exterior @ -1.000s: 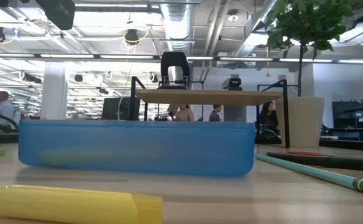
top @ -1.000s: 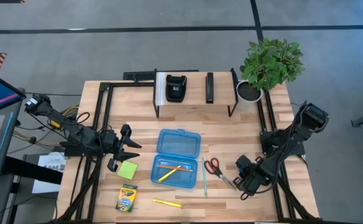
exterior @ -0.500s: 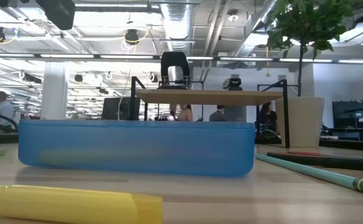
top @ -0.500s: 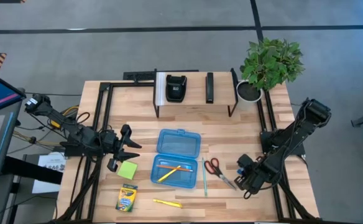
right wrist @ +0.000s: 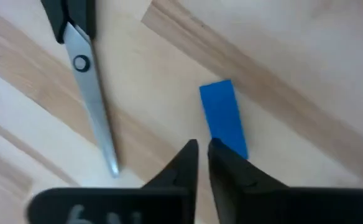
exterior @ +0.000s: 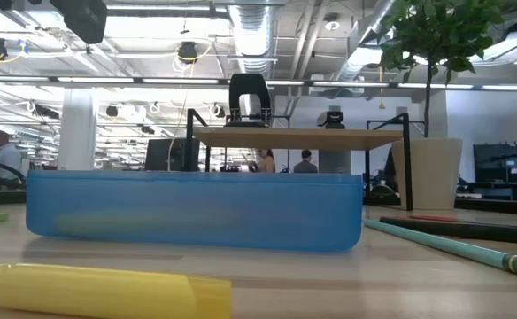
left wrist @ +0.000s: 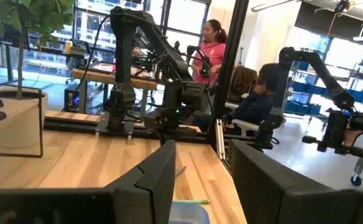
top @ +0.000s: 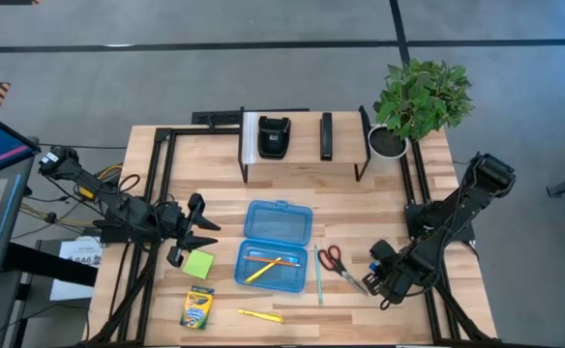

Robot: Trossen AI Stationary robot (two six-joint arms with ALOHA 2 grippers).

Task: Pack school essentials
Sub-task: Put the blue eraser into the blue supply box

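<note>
Stationery for school lies spread across the lower middle of the high view, loose on the pale wooden table [top: 215, 198], presumably so each piece can be lifted into the one translucent blue plastic case [top: 275, 237] lying open at centre. Far left, the left gripper [top: 208, 232] waits with its fingers parted and empty, just above one square green sticky-note pad [top: 199, 264]. Below the pad sits one green-and-yellow crayon box [top: 196, 307], and to its right one slim yellow highlighter [top: 260, 315]. Two pencils, one orange and one yellow [top: 261, 266], already rest crossed inside the case. Right of the case lies one thin teal pencil [top: 317, 275], then one pair of red-handled steel scissors [top: 337, 263]. At lower right, the right gripper [right wrist: 202, 151] hovers low with its fingertips nearly together, holding nothing, right at the near end of one small blue rectangular eraser [right wrist: 224, 116]; I judge it is lining up to pinch that.
</note>
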